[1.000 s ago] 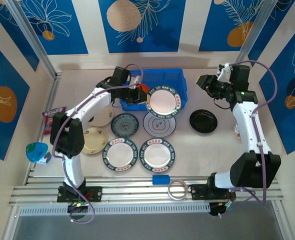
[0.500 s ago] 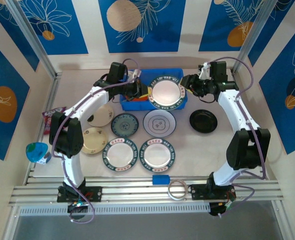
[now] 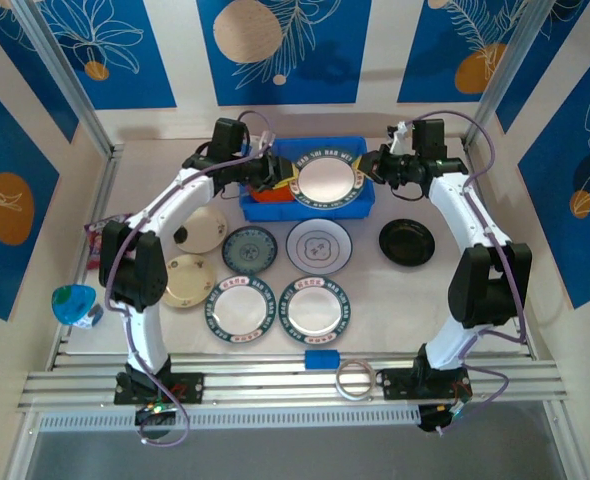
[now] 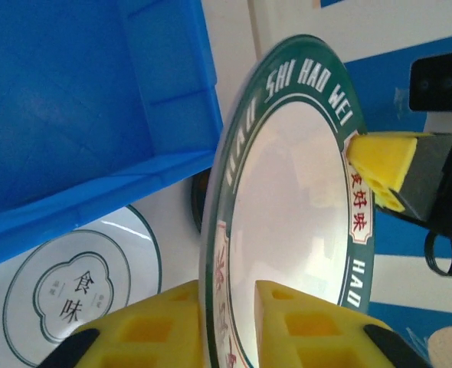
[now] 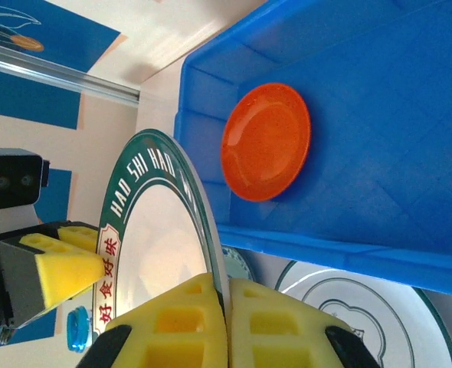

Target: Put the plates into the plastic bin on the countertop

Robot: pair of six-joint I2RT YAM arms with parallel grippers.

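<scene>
Green-rimmed white plate [image 3: 325, 180] hangs over the blue plastic bin [image 3: 361, 204] at upper centre of the overhead frame, taken at opposite rims by both arms. The right gripper [image 3: 368, 168] comes in from the plate's right. Its arm rises from the lower right and bends leftward over the countertop [image 3: 425, 290]. In the right wrist view its yellow pads [image 5: 176, 322] are pressed tight on the plate's rim at bottom centre.

The left gripper [image 3: 283, 176], on an arm arching up the left side of the frame, straddles the opposite rim. In the left wrist view its pads [image 4: 165, 326] sit either side of the plate's edge, and whether they are pinching it cannot be told.

An orange plate [image 5: 266, 142] lies on the bin floor, half hidden under the left gripper from overhead. A cream plate [image 3: 203, 232] is partly covered by the left arm.

A second ago the right arm stood drawn back at the right of the frame, clear of the plate. The left gripper alone carried it, lower in the frame over the bin's front wall.
</scene>
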